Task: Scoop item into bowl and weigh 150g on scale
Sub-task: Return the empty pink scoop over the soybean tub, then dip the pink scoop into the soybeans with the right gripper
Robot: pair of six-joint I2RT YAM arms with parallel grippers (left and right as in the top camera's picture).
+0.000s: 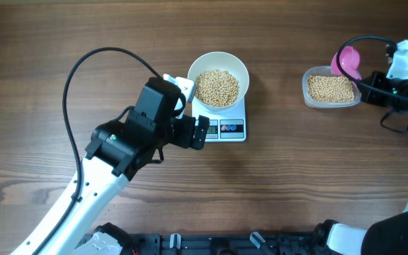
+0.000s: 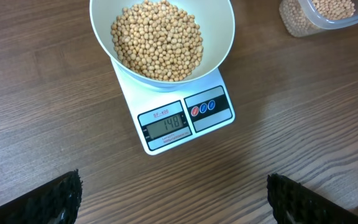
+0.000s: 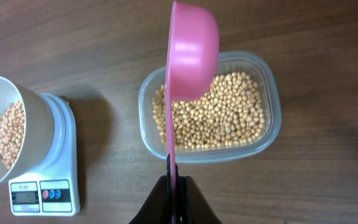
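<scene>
Wood-grain table all round, and the action splits into two camps. Centre stage, the white bowl sits squarely on the scale, heaped with beans. It sits there so the display keeps a running count. From the left wrist view the reading looks like one-forty-something, though the last digit is too soft to call, so my guess is only a small top-up is needed.

The left gripper hangs just in front of the scale with its fingers spread wide, holding nothing. The arm reaches in from the near-left, wrist angled down so its camera looks at the readout.

Far right, the right gripper is clamped on the handle of the pink scoop. The scoop is turned on edge above the clear tub of spare beans. I can't see whether it carries any.
</scene>
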